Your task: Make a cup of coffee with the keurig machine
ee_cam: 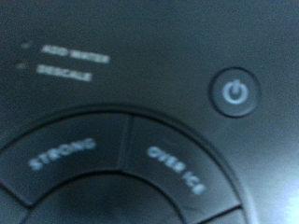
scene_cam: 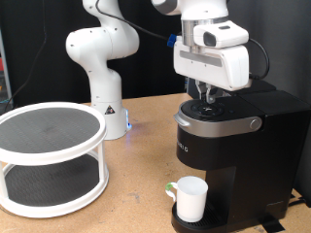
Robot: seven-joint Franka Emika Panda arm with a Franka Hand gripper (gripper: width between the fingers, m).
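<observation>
The black keurig machine (scene_cam: 233, 155) stands at the exterior view's right, its silver-grey lid handle (scene_cam: 222, 122) down. The white cup (scene_cam: 190, 198) sits on the machine's round drip base, under the spout. My gripper (scene_cam: 209, 95) hangs straight down onto the machine's top control panel, fingertips at or just above it; the hand hides whether the fingers are open. The wrist view is filled by the panel at very close range: a round power button (ee_cam: 234, 91), "STRONG" (ee_cam: 64, 153) and "OVER ICE" (ee_cam: 177, 170) keys, and "ADD WATER" and "DESCALE" labels. No fingers show there.
A white two-tier round rack (scene_cam: 51, 155) with dark shelves stands at the exterior view's left. The arm's white base (scene_cam: 102, 68) rises behind, at the table's far side. Bare wooden tabletop (scene_cam: 136, 184) lies between rack and machine.
</observation>
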